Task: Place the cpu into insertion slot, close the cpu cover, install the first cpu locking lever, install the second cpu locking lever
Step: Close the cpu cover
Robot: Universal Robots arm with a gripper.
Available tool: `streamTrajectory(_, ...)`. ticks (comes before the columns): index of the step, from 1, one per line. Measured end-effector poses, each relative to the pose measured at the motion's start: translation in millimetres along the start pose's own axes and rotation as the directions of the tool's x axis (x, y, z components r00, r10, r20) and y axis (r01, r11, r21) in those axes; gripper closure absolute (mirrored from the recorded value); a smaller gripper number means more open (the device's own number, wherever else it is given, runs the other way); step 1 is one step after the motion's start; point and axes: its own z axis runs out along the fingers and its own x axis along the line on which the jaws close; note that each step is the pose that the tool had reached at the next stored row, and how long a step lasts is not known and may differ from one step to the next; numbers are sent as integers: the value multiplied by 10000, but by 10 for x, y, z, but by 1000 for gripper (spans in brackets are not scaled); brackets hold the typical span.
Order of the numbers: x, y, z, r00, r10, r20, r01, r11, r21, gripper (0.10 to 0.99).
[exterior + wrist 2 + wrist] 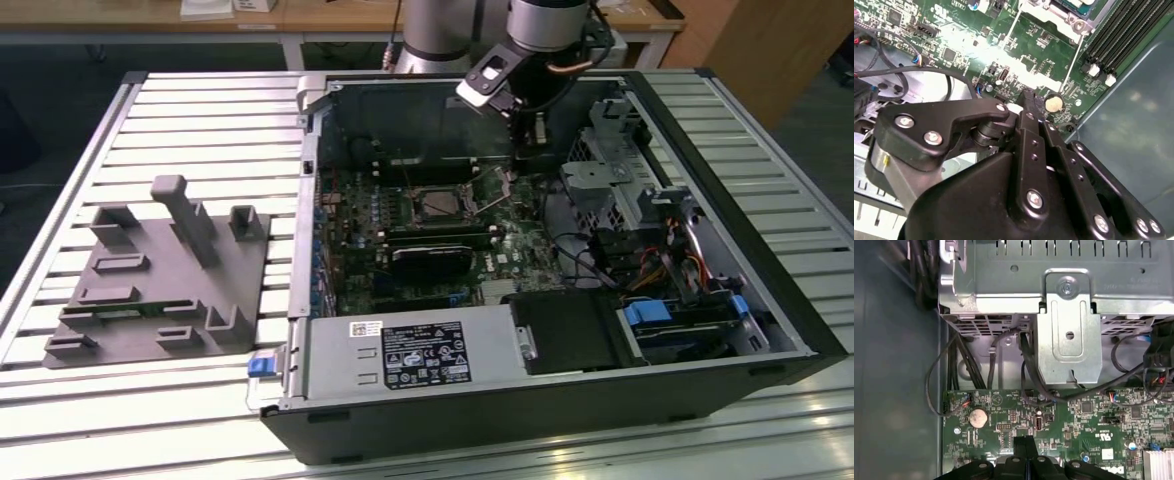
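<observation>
In the exterior view, an open computer case (561, 300) lay on a slatted metal table (200, 110), and a grey plastic fixture (160, 280) stood on the table at the exterior view's left, close beside the case. The arm reached down into the case, and the gripper (534, 150) hung over the green motherboard (360, 230) near the far wall. The insertion slot (441, 205), with its dark centre and silvery rim, sat in the middle of the board, near the gripper but apart from it. Whether the cpu lay inside it I could not tell. In the second wrist view, the black fingers (1029, 130) of the gripper (1028, 96) were pressed together, with nothing visible between them, just beside a round coin battery (1053, 103). A corner of the insertion slot (1061, 15) showed further away, two thin locking levers (1074, 55) ran out from it across the board, and black memory slots (1119, 35) lay next to it. In the first wrist view, the gripper (1026, 442) was again closed over the motherboard (1089, 415), the coin battery (978, 417) was near it, and beyond the board stood a silvery metal bracket (1069, 325) with black cables (934, 375) beside it.
</observation>
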Motion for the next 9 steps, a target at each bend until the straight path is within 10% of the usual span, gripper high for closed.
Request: streamTrajectory(9,5,83,89,10000,-1,6,1,9998,193,980)
